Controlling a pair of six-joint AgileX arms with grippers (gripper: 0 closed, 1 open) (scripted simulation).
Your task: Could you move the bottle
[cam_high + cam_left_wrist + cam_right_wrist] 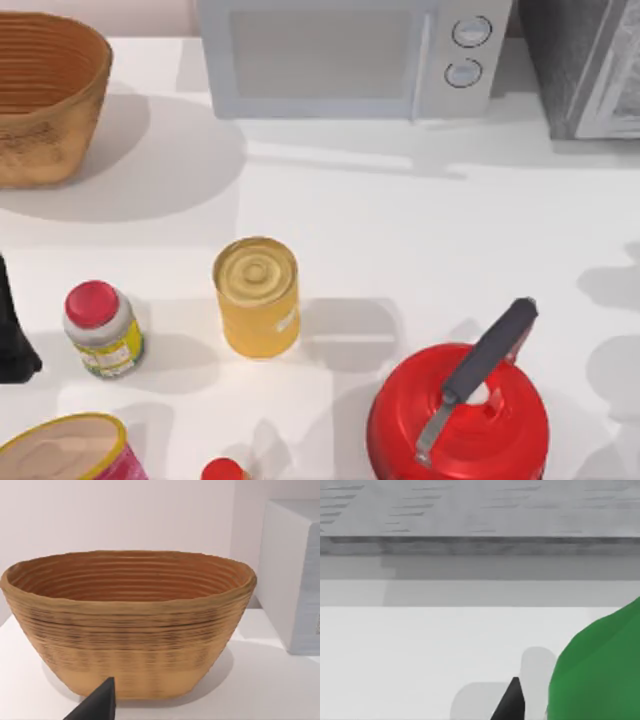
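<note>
So, sitting right beside the right gripper (pixel 512 702), grip state unclear: bottle (pixel 600 670), probably light, slick plastic; likely gripping best mid-body. Left arm (pixel 14 330) idling at 9 o'clock.

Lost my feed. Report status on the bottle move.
Left arm parked at table's left edge, facing the basket. Right gripper's fingertip beside the green bottle; no grasp seen. Nothing in between.
</note>
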